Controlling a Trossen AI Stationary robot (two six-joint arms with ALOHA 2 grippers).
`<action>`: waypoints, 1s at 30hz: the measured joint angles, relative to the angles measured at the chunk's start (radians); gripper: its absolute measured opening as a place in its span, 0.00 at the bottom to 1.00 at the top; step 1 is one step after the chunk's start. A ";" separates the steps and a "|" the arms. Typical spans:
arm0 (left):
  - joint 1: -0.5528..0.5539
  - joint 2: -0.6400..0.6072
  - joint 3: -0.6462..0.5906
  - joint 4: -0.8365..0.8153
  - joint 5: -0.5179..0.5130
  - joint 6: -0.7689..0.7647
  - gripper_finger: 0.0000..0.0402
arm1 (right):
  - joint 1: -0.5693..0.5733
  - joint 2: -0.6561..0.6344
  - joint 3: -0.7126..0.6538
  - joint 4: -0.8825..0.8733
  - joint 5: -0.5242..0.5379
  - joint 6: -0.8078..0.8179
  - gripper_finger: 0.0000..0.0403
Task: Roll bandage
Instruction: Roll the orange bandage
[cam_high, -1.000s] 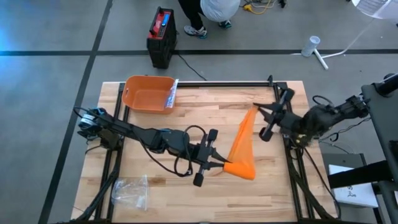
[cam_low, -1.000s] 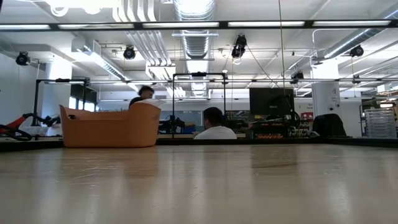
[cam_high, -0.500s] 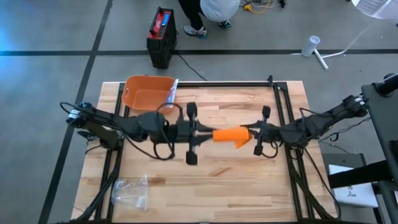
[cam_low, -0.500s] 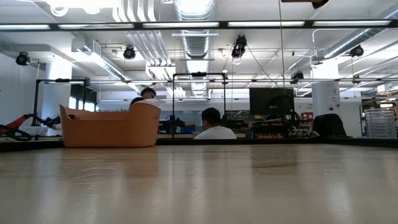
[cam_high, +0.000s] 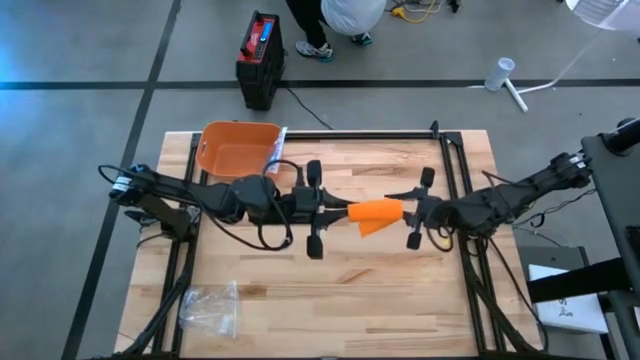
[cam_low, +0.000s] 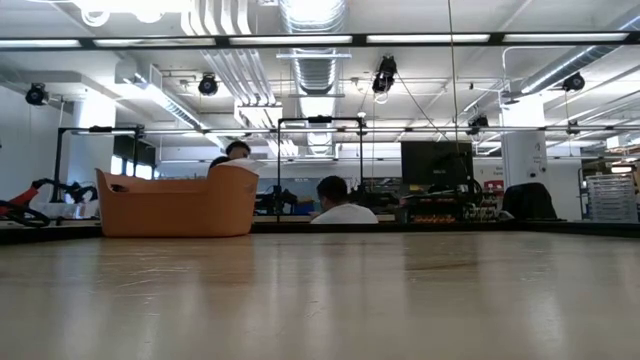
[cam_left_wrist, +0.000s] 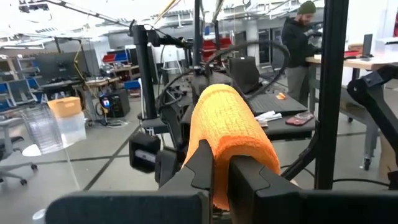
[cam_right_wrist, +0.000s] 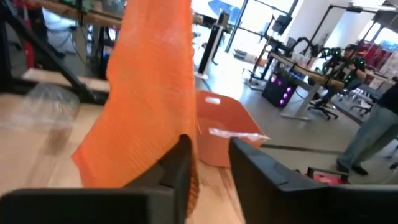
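- Bandage (cam_high: 374, 213) is held above mid-table (cam_high: 400, 300), between my grippers.
- Left gripper (cam_high: 338, 211): jaws clamped on the bandage roll.
- Right gripper (cam_high: 404, 211): jaws opening, the loose tail outside them.
- Risk: tail slips free, slack spoils the roll.

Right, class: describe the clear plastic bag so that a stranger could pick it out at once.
Start from the wooden table and go to the corner on the left arm's side, away from the orange basket. The clear plastic bag lies there, alone: crinkled and see-through, not orange.

A wooden table (cam_high: 400, 300) carries an orange bin (cam_high: 238, 150) and a clear plastic bag (cam_high: 210, 308).
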 joint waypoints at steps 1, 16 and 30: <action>0.000 -0.002 0.000 -0.002 0.000 0.001 0.03 | 0.002 -0.005 0.008 0.000 -0.001 0.000 0.26; 0.004 -0.017 0.001 0.003 -0.012 0.044 0.03 | 0.010 -0.085 0.037 -0.070 -0.035 0.111 0.57; 0.063 -0.048 0.001 0.044 -0.163 -0.032 0.03 | 0.020 -0.009 0.036 -0.105 0.214 -0.217 0.55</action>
